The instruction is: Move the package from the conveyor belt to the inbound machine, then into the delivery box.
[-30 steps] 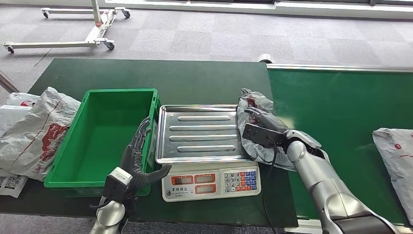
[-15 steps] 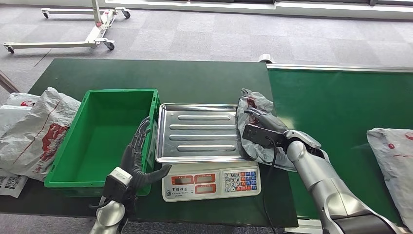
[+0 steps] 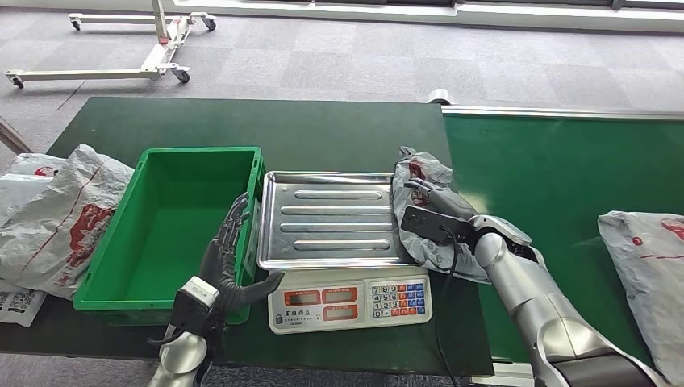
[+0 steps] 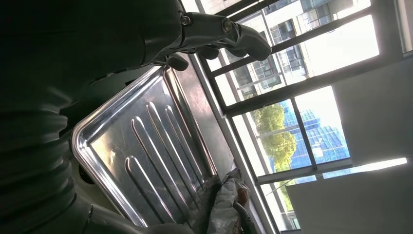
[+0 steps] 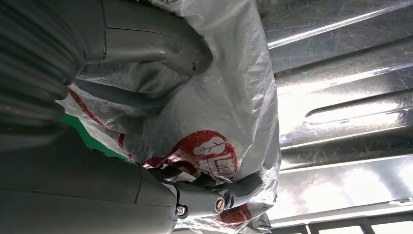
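— Gripping anything? What's moved?
— R hand (image 3: 435,211) fingers still closed on package (image 3: 421,211) beside scale tray (image 3: 332,218). L hand (image 3: 230,262) open, empty. Second bag (image 3: 649,278) slid further along belt (image 3: 556,173).

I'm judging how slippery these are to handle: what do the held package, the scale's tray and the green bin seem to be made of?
The package in the right hand looks like thin plastic film: crinkled, glossy, grey-white with red print. The tray looks like bright ribbed metal, probably stainless steel, with mirror-like glare. The bin appears to be rigid moulded plastic with a smooth, even green surface.
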`<state>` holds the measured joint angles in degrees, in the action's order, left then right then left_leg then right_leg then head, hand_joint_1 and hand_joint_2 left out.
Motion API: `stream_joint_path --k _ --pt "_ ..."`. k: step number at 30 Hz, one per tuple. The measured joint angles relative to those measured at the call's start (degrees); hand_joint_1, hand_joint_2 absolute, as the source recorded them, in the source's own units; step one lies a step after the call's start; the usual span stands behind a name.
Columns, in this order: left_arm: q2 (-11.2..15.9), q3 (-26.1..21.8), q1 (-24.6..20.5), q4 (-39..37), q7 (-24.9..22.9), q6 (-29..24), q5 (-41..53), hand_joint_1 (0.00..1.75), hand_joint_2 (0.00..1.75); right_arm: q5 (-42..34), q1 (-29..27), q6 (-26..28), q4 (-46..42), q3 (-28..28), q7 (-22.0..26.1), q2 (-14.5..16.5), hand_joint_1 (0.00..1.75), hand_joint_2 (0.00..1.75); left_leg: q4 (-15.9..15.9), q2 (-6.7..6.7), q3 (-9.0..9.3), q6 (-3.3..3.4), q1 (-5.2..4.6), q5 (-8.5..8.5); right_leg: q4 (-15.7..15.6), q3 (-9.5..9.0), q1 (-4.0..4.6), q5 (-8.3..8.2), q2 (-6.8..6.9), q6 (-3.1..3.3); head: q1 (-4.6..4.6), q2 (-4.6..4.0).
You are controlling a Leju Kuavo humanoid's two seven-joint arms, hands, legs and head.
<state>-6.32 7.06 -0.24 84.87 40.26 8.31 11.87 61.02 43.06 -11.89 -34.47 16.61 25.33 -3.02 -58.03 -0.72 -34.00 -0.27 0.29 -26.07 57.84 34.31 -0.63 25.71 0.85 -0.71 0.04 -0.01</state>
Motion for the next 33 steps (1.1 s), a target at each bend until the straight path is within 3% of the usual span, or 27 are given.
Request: stream_joint_path --k 17,21,26,33 --pt "0.0 0.0 0.0 0.0 0.0 0.0 0.0 0.0 1.75 0.0 0.01 0.0 0.02 0.02 0.0 0.0 0.0 1.75 0.0 0.0 0.02 0.0 0.0 0.0 0.0 -0.02 0.0 0.0 0.0 0.0 0.01 0.01" --pt "0.0 0.0 0.0 0.0 0.0 -0.01 0.0 0.0 1.75 -0.14 -0.01 0.72 -0.02 0.02 -0.04 -0.01 1.75 1.75 0.0 0.0 0.02 0.0 0.0 0.0 0.0 -0.03 0.0 0.0 0.0 0.0 0.0 0.01" --pt "-0.11 -0.1 0.03 0.08 0.0 0.01 0.04 0.0 1.75 -1.57 -3.83 12.9 -7.82 -1.5 -4.88 0.37 1.75 1.75 0.0 0.06 -0.07 0.0 0.0 0.01 0.0 0.02 -0.01 0.0 0.05 0.0 -0.01 0.01" --pt "-0.3 -0.24 0.03 0.39 0.0 0.04 0.13 0.0 1.75 -1.67 -7.17 12.6 -17.02 -2.58 -6.8 0.44 1.75 1.75 0.0 0.06 -0.15 0.01 0.0 0.0 0.0 0.09 -0.02 0.0 0.05 0.0 0.0 0.01"
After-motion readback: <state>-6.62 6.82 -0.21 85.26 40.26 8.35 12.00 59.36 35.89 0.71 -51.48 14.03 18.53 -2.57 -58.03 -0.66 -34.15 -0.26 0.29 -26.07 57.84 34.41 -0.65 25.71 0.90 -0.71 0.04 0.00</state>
